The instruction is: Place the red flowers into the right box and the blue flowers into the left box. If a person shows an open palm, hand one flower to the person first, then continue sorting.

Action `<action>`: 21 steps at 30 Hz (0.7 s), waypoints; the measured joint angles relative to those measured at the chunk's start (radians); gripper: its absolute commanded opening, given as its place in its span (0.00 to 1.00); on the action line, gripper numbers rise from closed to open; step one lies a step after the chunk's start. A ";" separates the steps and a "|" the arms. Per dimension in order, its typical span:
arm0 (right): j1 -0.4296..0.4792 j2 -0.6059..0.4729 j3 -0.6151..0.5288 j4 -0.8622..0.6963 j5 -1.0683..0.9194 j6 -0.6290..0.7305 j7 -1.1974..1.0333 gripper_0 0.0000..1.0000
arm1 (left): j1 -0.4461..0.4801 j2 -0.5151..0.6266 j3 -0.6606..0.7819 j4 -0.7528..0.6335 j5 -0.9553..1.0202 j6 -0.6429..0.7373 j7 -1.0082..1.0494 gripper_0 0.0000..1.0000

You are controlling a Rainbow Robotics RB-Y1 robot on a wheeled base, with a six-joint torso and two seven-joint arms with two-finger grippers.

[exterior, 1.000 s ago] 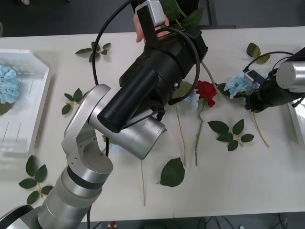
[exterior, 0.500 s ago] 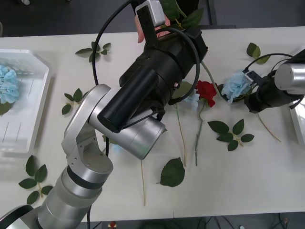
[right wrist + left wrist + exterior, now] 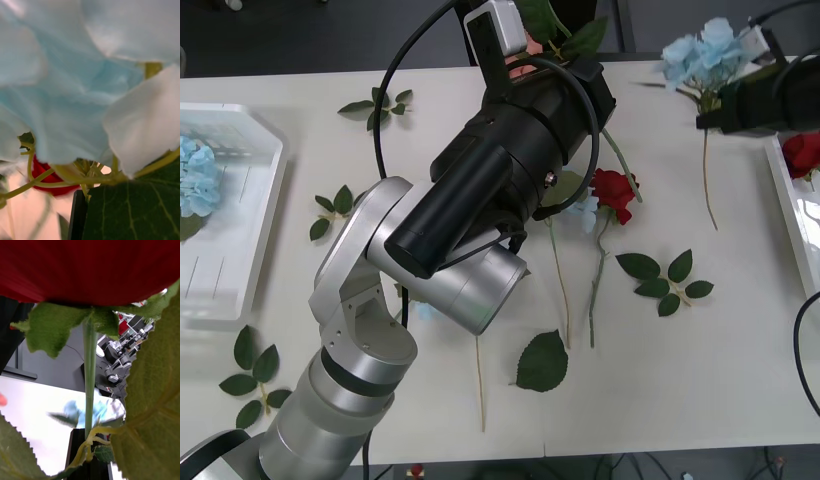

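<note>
Two flowers up in the air, one in each gripper.

The right gripper [image 3: 708, 112] pinches a blue flower [image 3: 705, 52] by the stem, just beside the right box [image 3: 787, 205], where a red rose [image 3: 803, 152] lies. The left gripper [image 3: 552, 40] grips a red flower [image 3: 90, 270] by its stem at the table's [image 3: 740, 370] far edge, a person's hand [image 3: 525, 60] just behind it. Between the two arms, another rose [image 3: 612, 192] and leaf sprigs [image 3: 665, 280] litter the table; the left box [image 3: 240, 215] holds a blue cluster [image 3: 198, 178].

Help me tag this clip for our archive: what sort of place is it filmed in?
Probably an indoor robotics lab or test room: a plain white table strewn with artificial flowers and two sorting trays, dark floor beyond it, and more robot hardware standing in the background.
</note>
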 measured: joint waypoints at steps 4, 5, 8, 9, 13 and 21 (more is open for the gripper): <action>-0.068 -0.004 0.005 0.000 -0.129 -0.086 0.017 0.00 | 0.000 0.000 0.000 0.000 0.000 0.000 0.000 0.00; -0.084 -0.004 0.006 0.000 -0.173 -0.103 0.025 0.00 | 0.000 0.000 0.000 0.000 0.000 0.000 0.000 0.00; -0.127 -0.004 0.007 0.001 -0.301 -0.159 0.031 0.00 | 0.000 0.000 0.000 0.000 0.000 0.000 0.000 0.00; -0.140 -0.004 0.008 0.001 -0.346 -0.179 0.036 0.00 | 0.000 0.000 0.000 0.000 0.000 0.000 0.000 0.00; -0.185 -0.003 0.011 0.001 -0.508 -0.256 0.180 0.00 | 0.000 0.000 0.000 0.000 0.000 0.000 0.000 0.00; -0.270 0.015 0.011 0.001 -0.657 -0.313 0.488 0.00 | 0.000 0.000 0.000 0.000 0.000 0.000 0.000 0.00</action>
